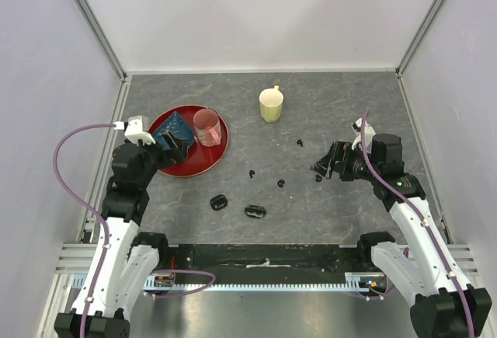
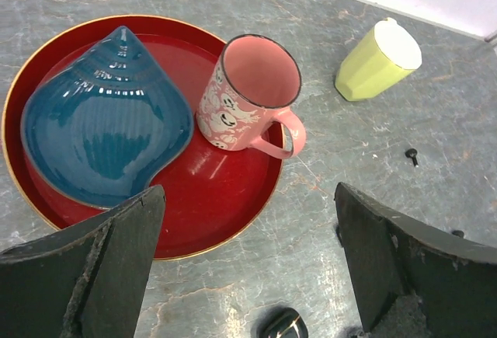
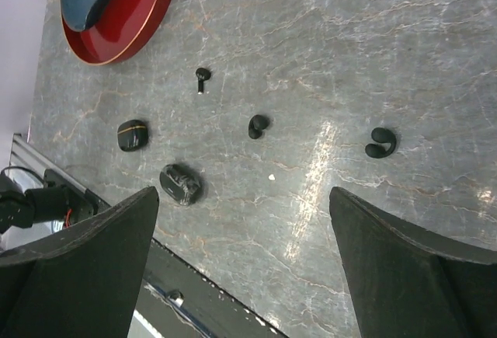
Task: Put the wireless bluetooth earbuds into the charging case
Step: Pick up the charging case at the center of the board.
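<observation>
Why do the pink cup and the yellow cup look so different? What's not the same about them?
The pink mug has little faces printed on it and a dark rim; the yellow mug is plain. The pink mug stands on the red tray beside a blue dish; the yellow mug stands straight on the grey table, off the tray. Both have a handle, stand upright and look empty.

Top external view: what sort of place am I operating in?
Probably a lab robot test cell, not a home: plain white walls on aluminium frame posts enclose a grey stone-pattern table, with staged props like a red tray and yellow mug.
</observation>
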Robot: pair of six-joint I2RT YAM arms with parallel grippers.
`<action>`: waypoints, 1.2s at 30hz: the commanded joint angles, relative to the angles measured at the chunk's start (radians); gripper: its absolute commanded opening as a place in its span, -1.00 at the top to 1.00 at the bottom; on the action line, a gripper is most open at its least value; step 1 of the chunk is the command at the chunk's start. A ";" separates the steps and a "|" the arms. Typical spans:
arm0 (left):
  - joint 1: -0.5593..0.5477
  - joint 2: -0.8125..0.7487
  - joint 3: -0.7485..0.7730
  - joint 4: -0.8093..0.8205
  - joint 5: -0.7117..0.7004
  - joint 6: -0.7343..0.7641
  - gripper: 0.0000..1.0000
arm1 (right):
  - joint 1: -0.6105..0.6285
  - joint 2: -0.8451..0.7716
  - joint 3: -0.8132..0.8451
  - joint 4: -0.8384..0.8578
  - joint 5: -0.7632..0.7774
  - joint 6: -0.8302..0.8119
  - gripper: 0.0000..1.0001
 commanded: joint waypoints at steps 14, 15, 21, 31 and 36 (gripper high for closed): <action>0.003 0.114 0.115 -0.233 0.104 -0.030 -0.93 | 0.367 0.165 0.208 -0.112 0.286 -0.190 -0.96; 0.004 0.117 0.112 -0.225 0.112 -0.030 -0.93 | 0.386 0.165 0.211 -0.107 0.291 -0.195 -0.96; 0.003 0.146 0.109 -0.211 0.193 -0.001 -0.93 | 0.562 0.133 0.206 -0.050 0.432 -0.213 -0.96; 0.003 0.163 0.101 -0.184 0.288 0.022 -0.94 | 0.970 0.162 0.160 0.000 0.663 -0.336 -0.93; 0.003 0.158 0.101 -0.184 0.275 0.022 -0.93 | 1.118 0.180 0.143 0.045 0.712 -0.368 -0.96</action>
